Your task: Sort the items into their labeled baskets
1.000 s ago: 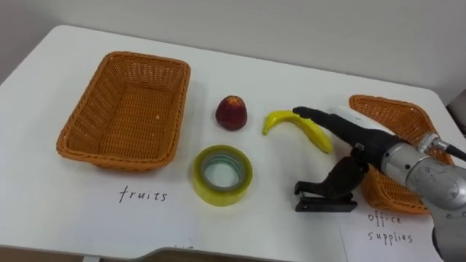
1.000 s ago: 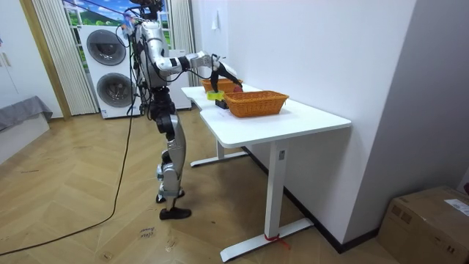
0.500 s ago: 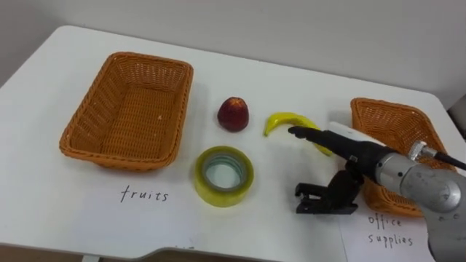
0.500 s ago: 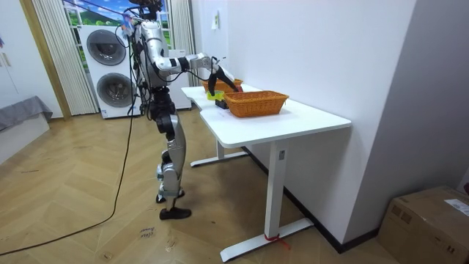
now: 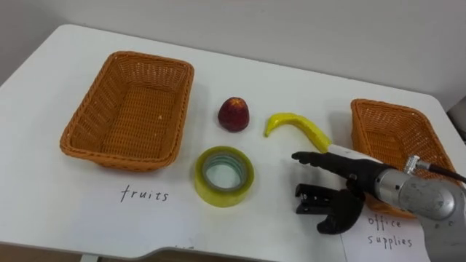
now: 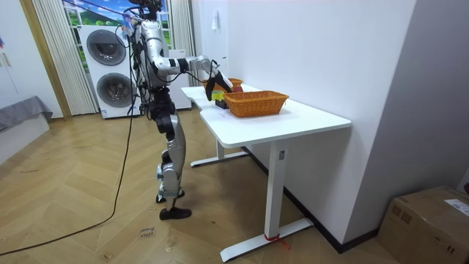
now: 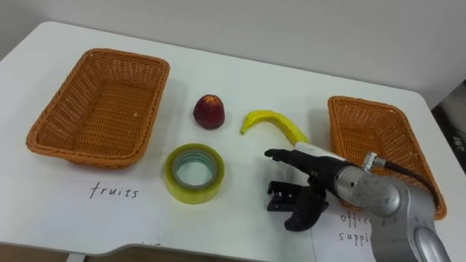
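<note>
A red apple [image 5: 233, 114] and a yellow banana [image 5: 295, 124] lie mid-table, with a yellow tape roll [image 5: 223, 175] in front of the apple. A black clip-like office item [image 5: 314, 199] lies near the front edge at right. My right hand [image 5: 346, 167] hovers just over it, open, fingers straight and pointing left, thumb hanging down by the item's near side; it holds nothing. The fruit basket [image 5: 131, 109] at left and the office supplies basket [image 5: 389, 135] at right both look empty. In the room view I stand at the table's long side, right hand [image 6: 212, 79] out over it.
The word for fruits is handwritten on a white paper before the left basket. A paper label [image 5: 386, 231] lies before the right basket, partly under my forearm. White table edge [image 5: 218, 255] runs close to the tape and the black item.
My right hand drew back from above the banana toward me and lowered over the black item, its thumb now hanging by the item's near side. The objects stay put.
</note>
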`<state>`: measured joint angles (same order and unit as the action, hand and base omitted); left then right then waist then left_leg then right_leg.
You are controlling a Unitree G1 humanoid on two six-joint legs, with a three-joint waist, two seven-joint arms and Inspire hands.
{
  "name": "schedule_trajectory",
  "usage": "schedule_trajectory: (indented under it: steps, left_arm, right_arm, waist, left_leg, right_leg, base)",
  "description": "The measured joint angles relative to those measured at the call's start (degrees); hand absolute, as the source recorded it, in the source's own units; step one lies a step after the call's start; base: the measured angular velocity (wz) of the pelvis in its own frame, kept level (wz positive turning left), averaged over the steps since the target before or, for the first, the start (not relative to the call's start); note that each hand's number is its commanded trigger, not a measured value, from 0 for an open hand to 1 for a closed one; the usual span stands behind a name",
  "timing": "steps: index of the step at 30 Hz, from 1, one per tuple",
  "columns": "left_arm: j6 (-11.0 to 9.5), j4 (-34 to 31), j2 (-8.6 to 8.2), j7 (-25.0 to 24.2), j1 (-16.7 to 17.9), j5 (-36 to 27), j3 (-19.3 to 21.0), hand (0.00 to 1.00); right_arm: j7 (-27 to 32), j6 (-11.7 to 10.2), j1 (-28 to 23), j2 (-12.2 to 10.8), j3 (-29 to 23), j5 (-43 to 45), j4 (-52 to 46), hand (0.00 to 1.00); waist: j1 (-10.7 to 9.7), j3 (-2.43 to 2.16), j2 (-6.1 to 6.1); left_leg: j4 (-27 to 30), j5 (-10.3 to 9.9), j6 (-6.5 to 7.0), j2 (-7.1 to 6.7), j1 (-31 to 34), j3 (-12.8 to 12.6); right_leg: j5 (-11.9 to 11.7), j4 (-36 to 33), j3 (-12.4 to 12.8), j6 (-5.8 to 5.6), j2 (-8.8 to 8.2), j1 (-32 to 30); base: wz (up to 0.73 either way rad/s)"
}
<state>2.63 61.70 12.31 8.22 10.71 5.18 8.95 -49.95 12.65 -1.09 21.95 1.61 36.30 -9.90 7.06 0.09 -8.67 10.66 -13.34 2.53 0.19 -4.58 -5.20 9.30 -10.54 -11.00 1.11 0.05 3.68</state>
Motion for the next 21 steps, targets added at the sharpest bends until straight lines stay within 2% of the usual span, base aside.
schedule_trajectory:
  steps: [6,15,21]
  left_arm:
    - [0.00,-0.02,0.01,-0.03,-0.05,0.01,-0.85,0.00]
    - [0.03,-1.14,0.24,-0.29,0.00,0.02,-2.10,0.00]
    - [0.85,-2.29,-0.03,0.14,-0.88,0.03,-2.53,0.00]
  right_arm:
    - [-0.16,1.14,0.04,0.00,0.96,0.27,0.00,0.00]
    - [0.44,1.22,-0.02,0.02,1.77,3.21,0.41,0.00]
    - [4.06,1.54,-0.34,-0.10,2.41,8.59,0.43,0.00]
  waist:
    - [-0.01,0.06,-0.27]
    - [0.00,0.09,-0.45]
    - [-0.25,0.42,0.11]
  left_leg:
    - [0.01,0.00,0.00,0.00,0.01,0.00]
    - [0.08,0.00,0.00,-0.02,-0.08,-0.01]
    - [-0.02,0.00,0.00,-0.01,-0.10,-0.32]
  right_leg:
    - [0.00,-0.01,0.00,0.00,0.00,-0.03]
    - [0.00,0.00,-0.18,0.00,-0.03,0.06]
    - [-0.03,-0.02,0.00,0.03,-0.04,-0.03]
  base:
    - [0.00]
    - [0.00]
    - [-0.02]
